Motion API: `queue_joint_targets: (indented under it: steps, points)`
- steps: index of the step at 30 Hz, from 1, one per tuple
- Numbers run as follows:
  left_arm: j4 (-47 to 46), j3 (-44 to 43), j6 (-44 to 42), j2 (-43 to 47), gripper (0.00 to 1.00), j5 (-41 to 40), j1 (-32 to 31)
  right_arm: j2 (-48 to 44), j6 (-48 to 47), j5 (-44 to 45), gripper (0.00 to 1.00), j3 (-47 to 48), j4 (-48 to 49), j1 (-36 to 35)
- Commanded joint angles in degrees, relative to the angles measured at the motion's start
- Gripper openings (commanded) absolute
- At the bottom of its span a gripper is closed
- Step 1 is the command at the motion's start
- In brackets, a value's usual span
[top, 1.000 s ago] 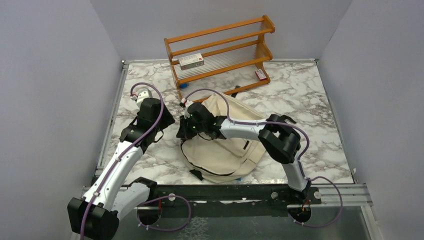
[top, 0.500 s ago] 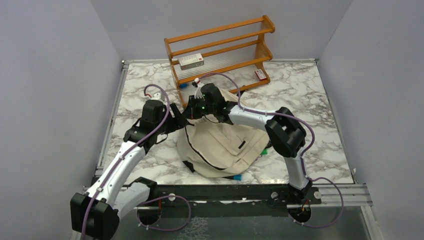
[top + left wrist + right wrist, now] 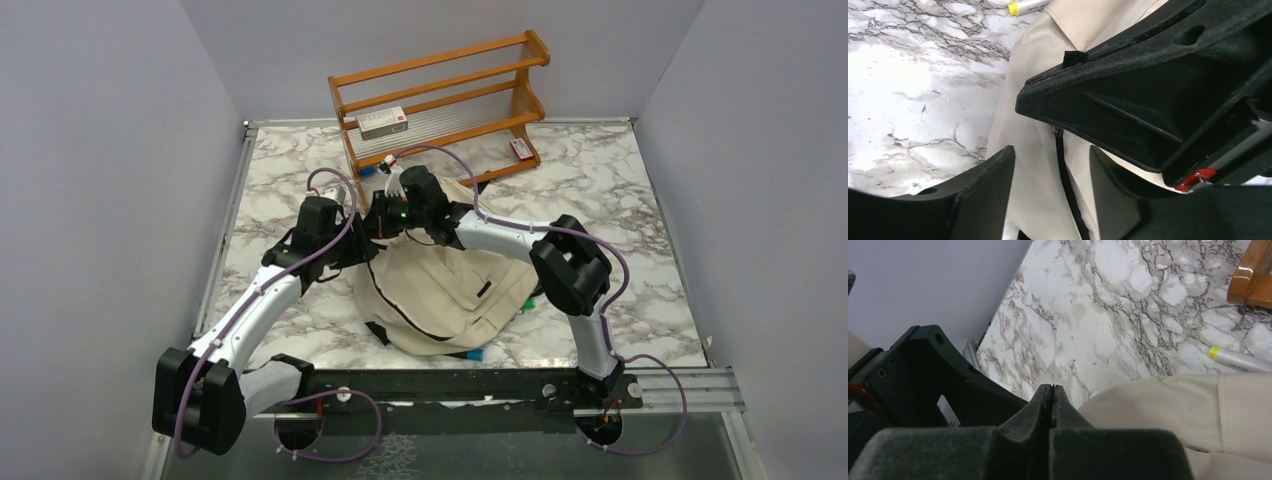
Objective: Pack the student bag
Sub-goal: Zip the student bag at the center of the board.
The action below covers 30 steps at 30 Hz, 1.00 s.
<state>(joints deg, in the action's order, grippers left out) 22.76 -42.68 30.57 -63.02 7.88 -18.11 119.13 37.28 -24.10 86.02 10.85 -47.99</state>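
The student bag [image 3: 450, 285], a cream fabric backpack with black zipper lines, lies flat in the middle of the marble table. My left gripper [image 3: 352, 243] is at the bag's top left corner. In the left wrist view it [image 3: 1050, 150] stands open, its fingers astride the bag's fabric [image 3: 1033, 100] and black zipper line [image 3: 1063, 175]. My right gripper [image 3: 375, 225] reaches in from the right, just above the left one. Its tips [image 3: 1051, 386] are pressed shut over the bag's edge [image 3: 1173, 405], and a short black strap tab shows between them. A small metal zipper slider [image 3: 1055, 131] sits just under the right gripper's body [image 3: 1148, 100].
A wooden rack [image 3: 440, 100] stands at the back with a small box [image 3: 382, 122] on its shelf and a red item [image 3: 520, 148] at its foot. A yellow-capped marker [image 3: 1240, 360] lies beside the bag's top. Small green [image 3: 528, 300] and blue [image 3: 475, 353] items stick out from under the bag.
My right gripper moved from the bag's left side back to its top left corner, and the bag's outline shifted with it. The left arm swung right, up to the bag.
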Motion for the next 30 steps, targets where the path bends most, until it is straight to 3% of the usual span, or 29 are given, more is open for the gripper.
queue_joint_targets:
  steps: [1, 7, 8, 30]
  points:
    - [-0.92, 0.39, -1.53, -0.84, 0.48, -1.27, -0.08, -2.84, 0.75, -1.74, 0.01, 1.62, 3.84, 0.07]
    - [-1.32, 1.42, -1.68, -0.57, 0.03, 0.82, -0.08, -2.49, -0.02, -0.18, 0.01, 1.60, 3.45, 0.08]
    - [-1.27, 1.78, -1.87, -0.18, 0.00, 1.00, -0.08, -2.36, -0.28, -0.06, 0.01, 1.73, 3.35, 0.16]
    - [6.59, 1.69, -1.44, 3.22, 0.00, 0.78, -0.08, -3.18, -10.12, 15.92, 0.01, -3.72, 2.33, 4.98]
